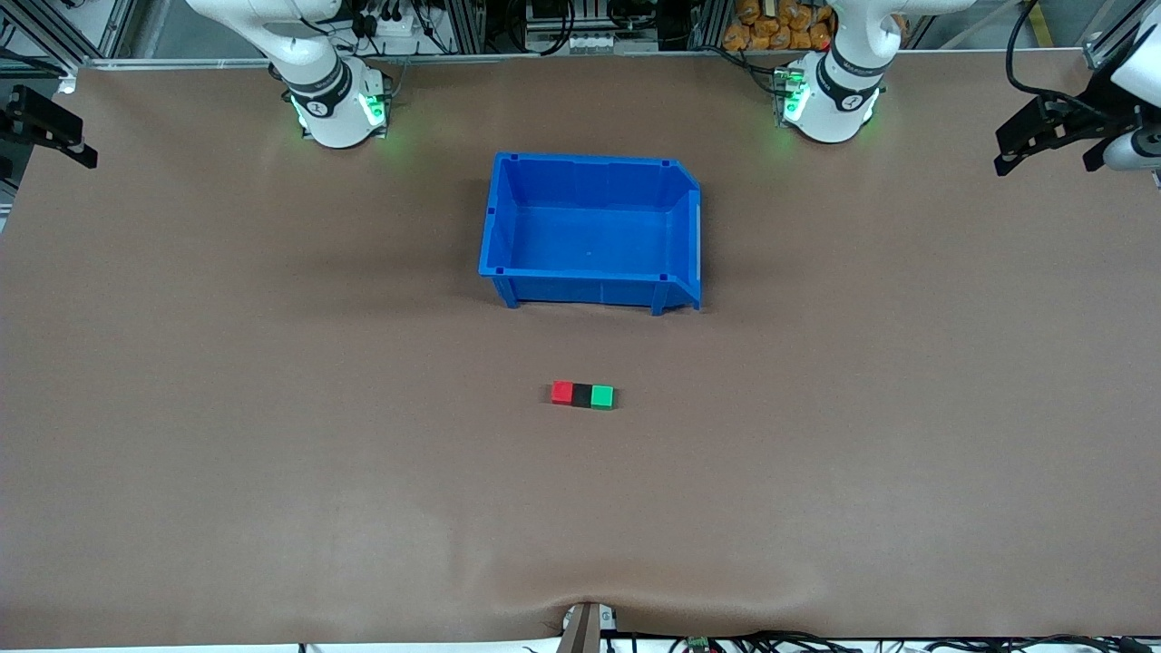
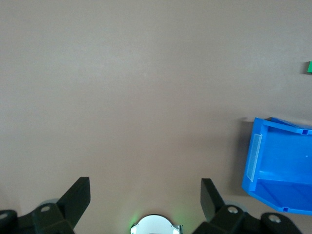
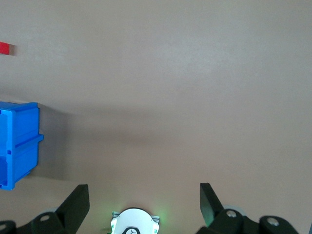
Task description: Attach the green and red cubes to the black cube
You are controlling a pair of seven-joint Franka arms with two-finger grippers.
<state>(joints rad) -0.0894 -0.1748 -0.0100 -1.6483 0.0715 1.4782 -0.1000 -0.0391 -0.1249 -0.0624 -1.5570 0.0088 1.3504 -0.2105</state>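
Red cube (image 1: 562, 392), black cube (image 1: 581, 394) and green cube (image 1: 602, 396) sit joined in a row – task looks complete; left claw (image 2: 145, 192) and right claw (image 3: 144, 195) – both spread wide, empty – wait well apart from them

Left claw (image 2: 145, 197) spread over bare table (image 2: 136, 97); blue bin (image 2: 280, 168), likely green cube (image 2: 309, 67) at edge.

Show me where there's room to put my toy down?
Bare brown table lies all around. A big patch sits nearer the camera than the row of red cube, black cube and green cube. Tightest: the strip between that row and the blue plastic bin.
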